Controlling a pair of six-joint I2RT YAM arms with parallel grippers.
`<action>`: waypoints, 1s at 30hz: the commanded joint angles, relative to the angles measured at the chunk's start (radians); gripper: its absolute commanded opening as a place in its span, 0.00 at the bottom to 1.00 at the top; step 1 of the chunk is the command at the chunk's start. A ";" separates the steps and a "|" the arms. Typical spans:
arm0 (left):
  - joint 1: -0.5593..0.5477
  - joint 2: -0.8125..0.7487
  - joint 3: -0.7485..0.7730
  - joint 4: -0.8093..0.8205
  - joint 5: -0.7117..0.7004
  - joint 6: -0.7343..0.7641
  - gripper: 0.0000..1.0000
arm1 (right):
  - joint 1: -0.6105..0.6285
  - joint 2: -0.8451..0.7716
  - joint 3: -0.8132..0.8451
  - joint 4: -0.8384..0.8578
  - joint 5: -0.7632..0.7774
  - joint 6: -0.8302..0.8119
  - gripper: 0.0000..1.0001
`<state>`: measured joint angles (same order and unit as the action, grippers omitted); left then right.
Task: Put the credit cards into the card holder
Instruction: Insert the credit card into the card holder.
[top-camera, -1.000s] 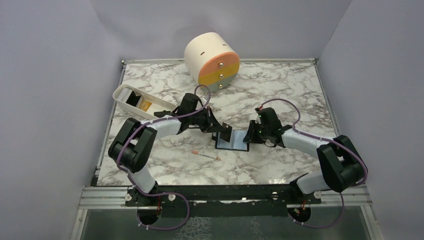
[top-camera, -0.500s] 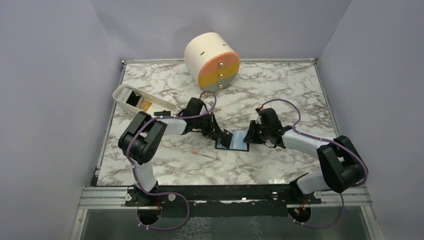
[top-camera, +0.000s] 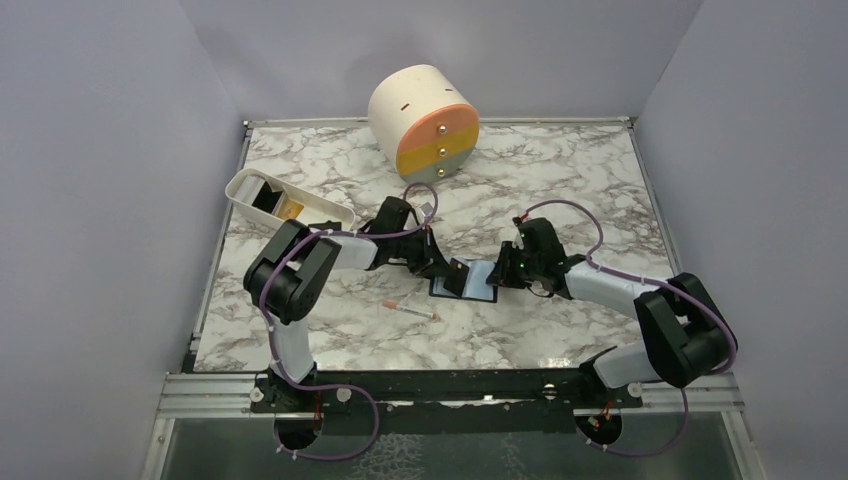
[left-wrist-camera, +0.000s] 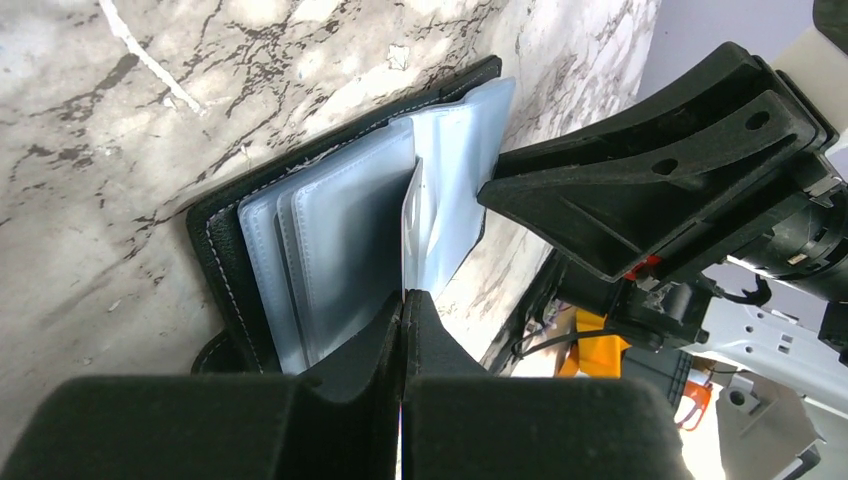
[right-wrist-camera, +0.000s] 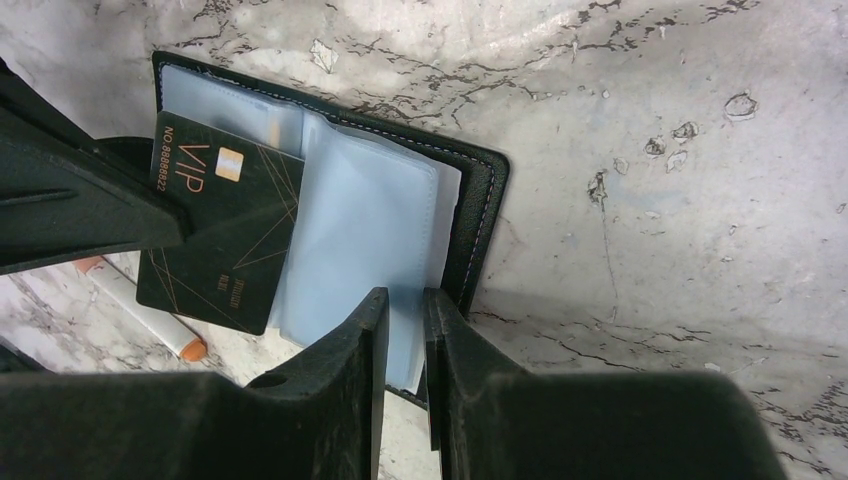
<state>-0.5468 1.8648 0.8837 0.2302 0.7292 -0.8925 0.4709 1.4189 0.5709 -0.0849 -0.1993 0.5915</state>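
Note:
The black card holder (top-camera: 472, 287) lies open mid-table, its pale blue sleeves showing (right-wrist-camera: 370, 220). My left gripper (top-camera: 450, 272) is shut on a black credit card marked VIP (right-wrist-camera: 220, 235) and holds it tilted over the holder's left half. In the left wrist view that card is edge-on (left-wrist-camera: 410, 215) above the sleeves (left-wrist-camera: 330, 220). My right gripper (top-camera: 496, 273) is closed to a narrow gap on the right sleeve edge of the holder (right-wrist-camera: 405, 295). An orange-yellow card (top-camera: 291, 207) stands in the white tray.
A white-and-orange stick (top-camera: 410, 311) lies just left of the holder near the front. The oblong white tray (top-camera: 240, 188) sits at the left. A round cream drawer unit (top-camera: 425, 120) stands at the back. Grey walls enclose the table.
My left gripper has lowered the black card over the holder's left half. The right gripper has barely moved.

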 joint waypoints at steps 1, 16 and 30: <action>-0.019 0.018 0.001 0.037 -0.033 0.035 0.00 | 0.005 0.008 -0.039 -0.035 0.003 0.008 0.19; -0.057 0.026 -0.020 0.119 -0.069 0.000 0.00 | 0.005 -0.044 -0.022 -0.086 0.021 0.017 0.23; -0.070 0.049 -0.037 0.149 -0.139 -0.006 0.00 | 0.005 -0.048 -0.052 -0.078 0.028 0.026 0.18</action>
<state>-0.6064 1.8782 0.8612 0.3420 0.6380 -0.9104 0.4709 1.3777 0.5488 -0.1242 -0.1936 0.6163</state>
